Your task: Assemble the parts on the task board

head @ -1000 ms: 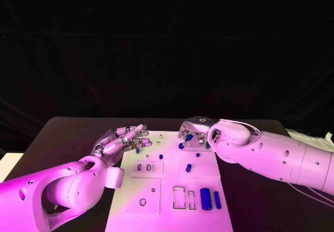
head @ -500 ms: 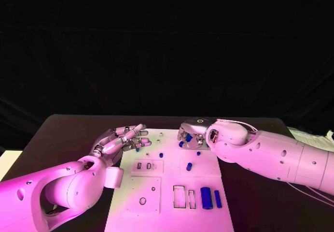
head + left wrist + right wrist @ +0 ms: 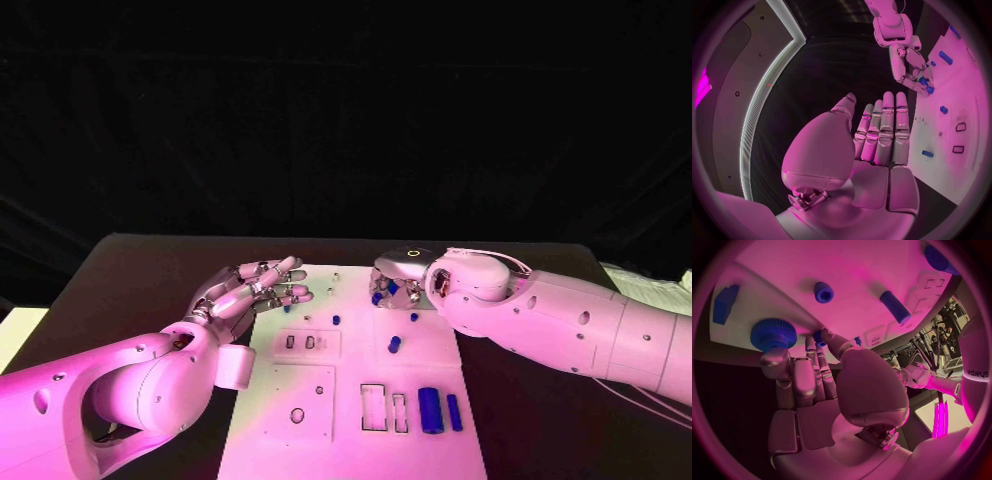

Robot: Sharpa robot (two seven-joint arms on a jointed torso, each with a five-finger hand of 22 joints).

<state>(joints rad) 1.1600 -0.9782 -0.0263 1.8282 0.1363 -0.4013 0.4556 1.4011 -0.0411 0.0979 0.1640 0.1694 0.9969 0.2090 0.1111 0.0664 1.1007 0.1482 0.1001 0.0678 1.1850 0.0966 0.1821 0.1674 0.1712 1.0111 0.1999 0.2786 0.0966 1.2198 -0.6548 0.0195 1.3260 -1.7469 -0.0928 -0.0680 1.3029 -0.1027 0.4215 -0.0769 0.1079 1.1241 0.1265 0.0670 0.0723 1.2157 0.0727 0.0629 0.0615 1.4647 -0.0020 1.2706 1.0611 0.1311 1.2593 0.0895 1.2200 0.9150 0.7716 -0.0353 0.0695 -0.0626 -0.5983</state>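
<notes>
Unmoved since earlier: left hand (image 3: 255,287), fingers extended, holding nothing (far-left board edge). Right hand (image 3: 398,280) pinches small blue peg (image 3: 819,336) at task board (image 3: 346,400), far end.

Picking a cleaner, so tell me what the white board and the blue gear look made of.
White board: looks like matte plastic or painted sheet, flat and even with crisp cut-out slots; it could be either.
Blue gear: probably moulded or printed plastic, solid colour, fine regular teeth, dull sheen.
</notes>
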